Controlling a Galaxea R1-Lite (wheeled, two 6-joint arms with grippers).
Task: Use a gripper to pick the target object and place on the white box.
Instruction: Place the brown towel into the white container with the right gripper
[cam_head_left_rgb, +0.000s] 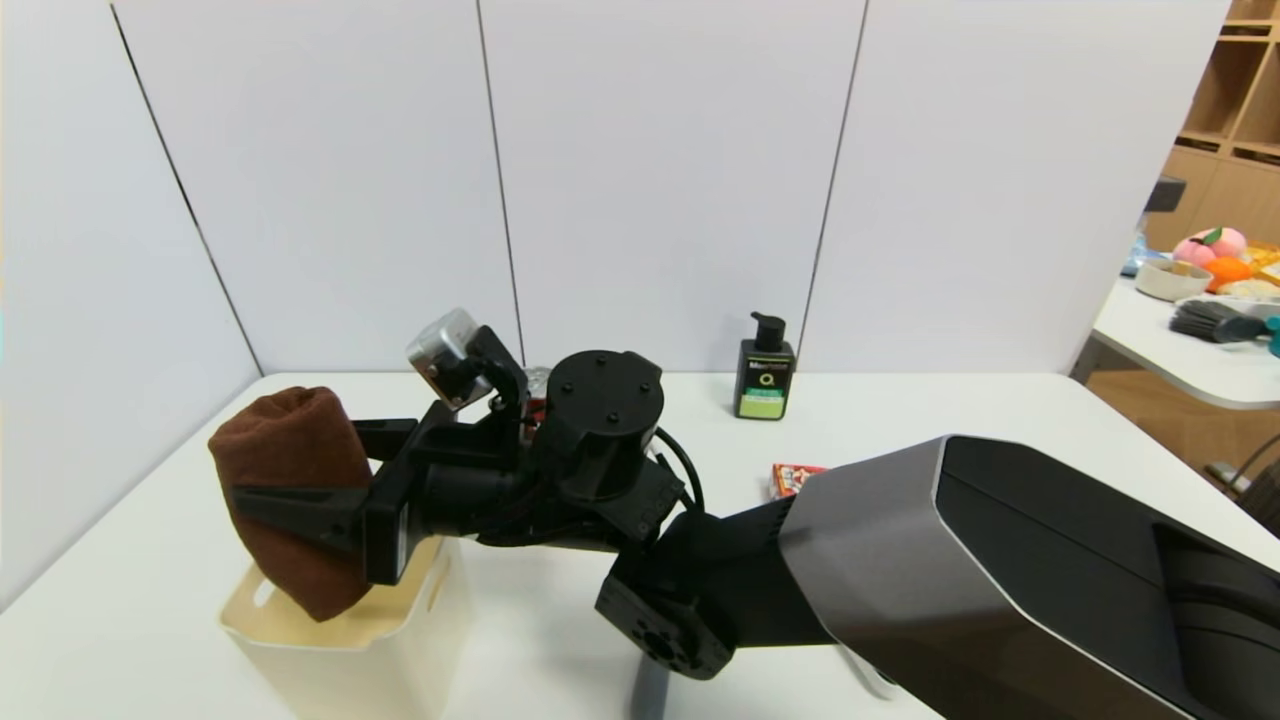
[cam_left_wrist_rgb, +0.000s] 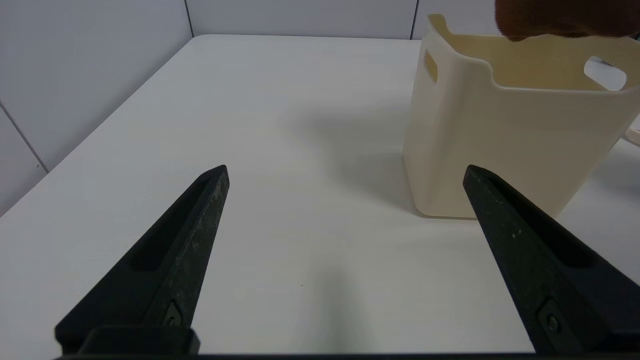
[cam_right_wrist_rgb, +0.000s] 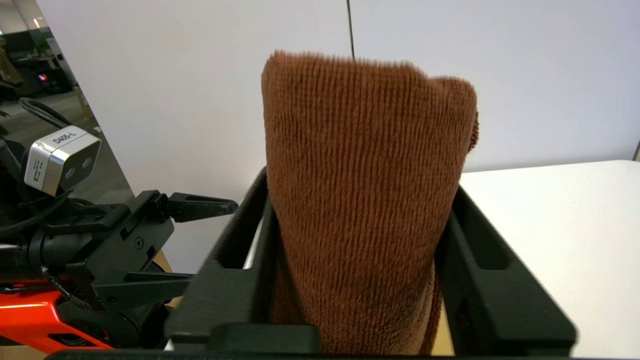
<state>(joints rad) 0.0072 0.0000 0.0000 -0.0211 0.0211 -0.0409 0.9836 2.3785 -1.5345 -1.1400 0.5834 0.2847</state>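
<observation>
Towel (cam_head_left_rgb: 288, 480) is soft and light, so my right gripper (cam_head_left_rgb: 300, 470) pinches its rolled middle above the white box (cam_head_left_rgb: 340, 650). My left gripper (cam_left_wrist_rgb: 345, 200) idles open over the counter (cam_left_wrist_rgb: 280, 150).

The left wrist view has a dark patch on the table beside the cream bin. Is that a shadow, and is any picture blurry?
Left wrist view: yes, a soft shadow beside the cream-white plastic bin on the white table. Right wrist view: the brown fuzzy rolled towel is sharp, the right gripper closed on it blurs near the lens. Head view: evenly lit.
</observation>
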